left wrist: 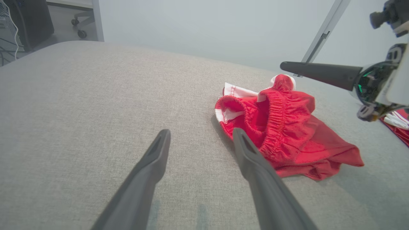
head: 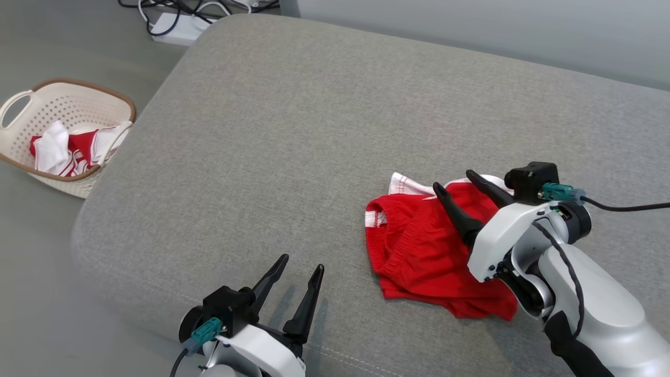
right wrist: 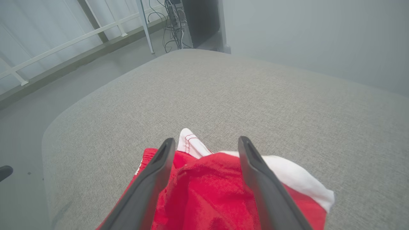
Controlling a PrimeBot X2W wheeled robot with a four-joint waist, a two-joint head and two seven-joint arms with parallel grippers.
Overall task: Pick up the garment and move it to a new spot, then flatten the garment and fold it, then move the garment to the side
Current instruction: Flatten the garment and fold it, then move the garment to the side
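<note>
The garment (head: 419, 251), red shorts with white trim, lies crumpled on the grey cushion (head: 314, 131) at its right front. My right gripper (head: 454, 184) hovers just above the garment's far part, open, with nothing between its fingers; from its wrist the red cloth (right wrist: 204, 191) lies under the spread fingers. My left gripper (head: 302, 263) stands open at the cushion's front edge, left of the garment. Its wrist view has the shorts (left wrist: 281, 127) bunched to the right of its fingertips, elastic waistband up, with a right-arm finger (left wrist: 319, 73) above them.
A cream laundry basket (head: 84, 97) holding red and white clothes stands on the floor to the cushion's left. Cables and a power strip (head: 175, 23) lie on the floor behind. More red and white cloth (left wrist: 397, 123) shows at the right edge of the left wrist view.
</note>
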